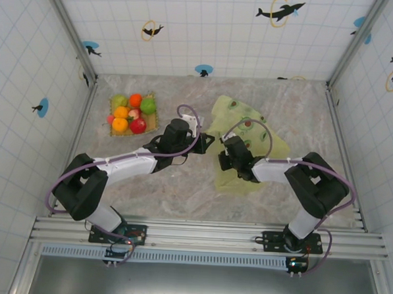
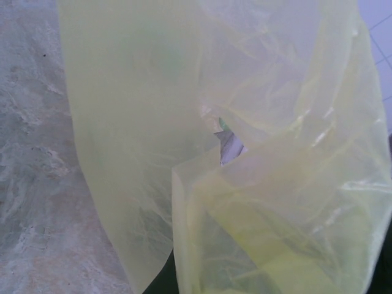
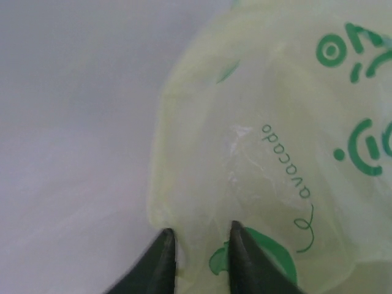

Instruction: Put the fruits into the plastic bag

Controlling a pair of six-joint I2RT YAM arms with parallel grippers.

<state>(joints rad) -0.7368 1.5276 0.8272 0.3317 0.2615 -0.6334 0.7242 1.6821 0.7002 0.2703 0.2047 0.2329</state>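
**A:** The right gripper [image 3: 199, 263] has its fingertips narrowly apart at the rim of the bag [image 3: 275, 122], with film lying between them. I cannot tell whether it bites.

**B:** And the left gripper [image 1: 202, 139]?

**A:** Closed, at the bag's left edge. Film hangs right before its camera, so I judge it holds that side.

**B:** So the step is opening the bag, not loading it.

**A:** Yes. The bag lies crumpled mid-table. The fruits [image 1: 132, 113] sit heaped on the mat [image 1: 151, 125] at far left, untouched.

**B:** Next?

**A:** Secure both pinches and spread the mouth, then free one arm for a fruit.
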